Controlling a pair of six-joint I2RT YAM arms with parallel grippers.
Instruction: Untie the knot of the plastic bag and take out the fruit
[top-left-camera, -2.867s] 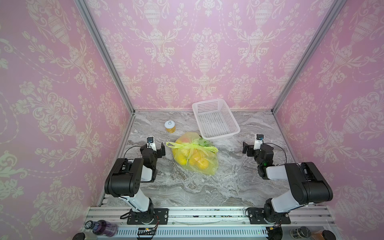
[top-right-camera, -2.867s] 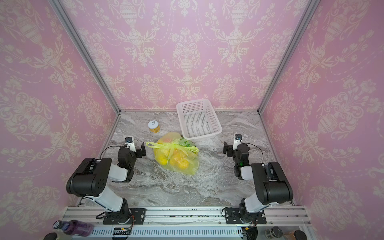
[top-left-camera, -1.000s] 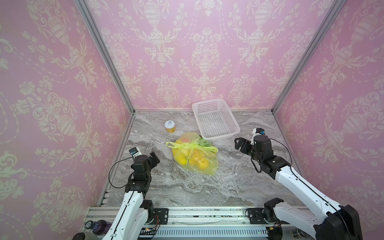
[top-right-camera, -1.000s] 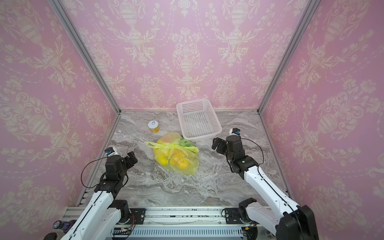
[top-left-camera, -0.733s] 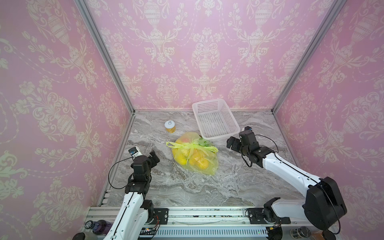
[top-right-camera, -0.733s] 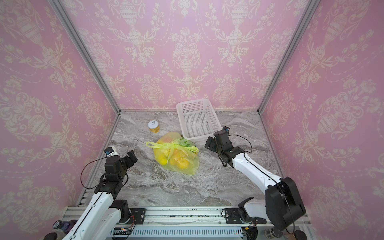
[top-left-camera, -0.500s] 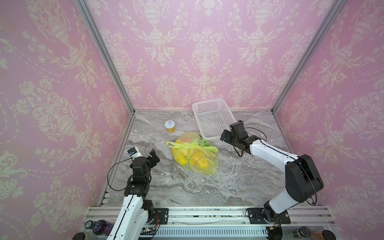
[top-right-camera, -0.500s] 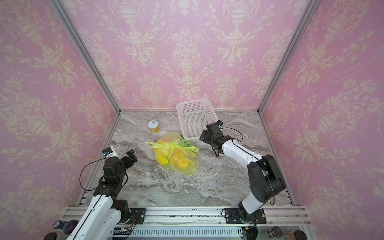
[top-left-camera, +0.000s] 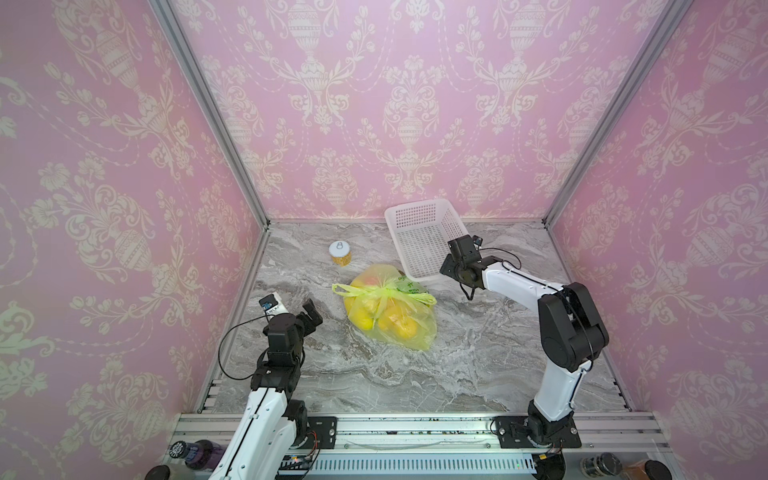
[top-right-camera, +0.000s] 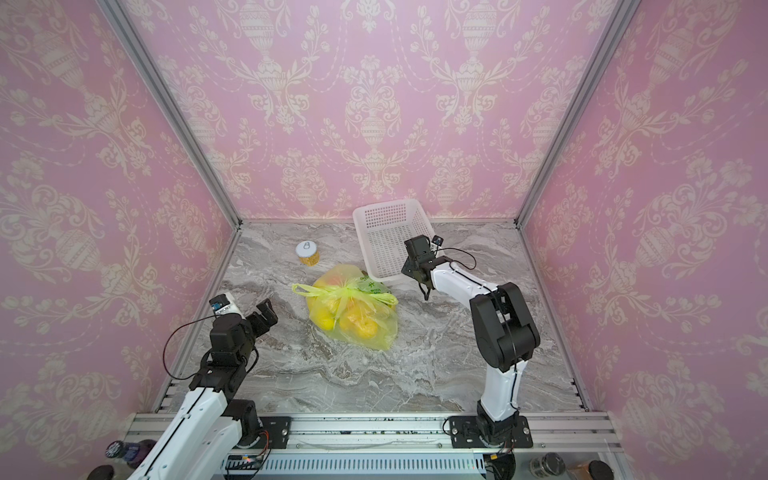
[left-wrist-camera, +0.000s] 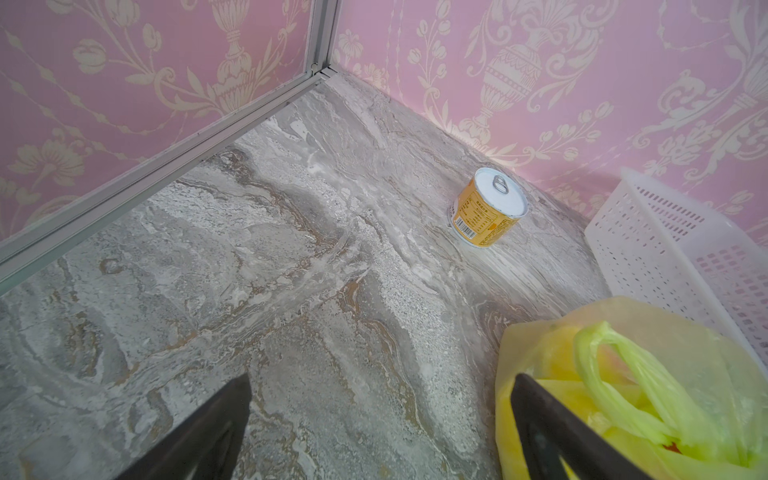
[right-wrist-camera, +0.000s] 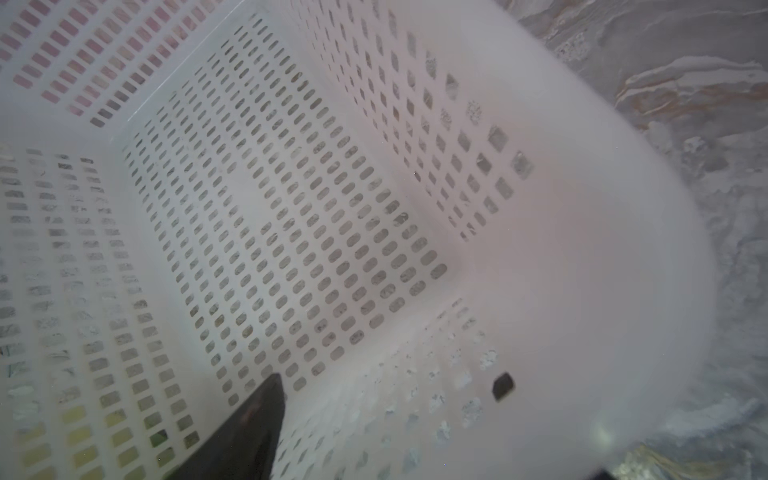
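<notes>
The knot (top-left-camera: 384, 292) is lying across the bag's (top-left-camera: 401, 332) top at mid-table, ends pointing left and right, with the left gripper (top-left-camera: 312, 314) gaping wide just left of it (seemingly better placed), while the right gripper (top-left-camera: 448, 268) is sitting at the basket's (top-left-camera: 415, 208) near edge, still open, whether it is closing impossible to tell.

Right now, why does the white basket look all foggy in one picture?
In the right wrist view the basket sits very close to the lens, so its near wall smears into a white haze; in both top views it looks crisp, holes and all; in the left wrist view the can is sharp.
</notes>
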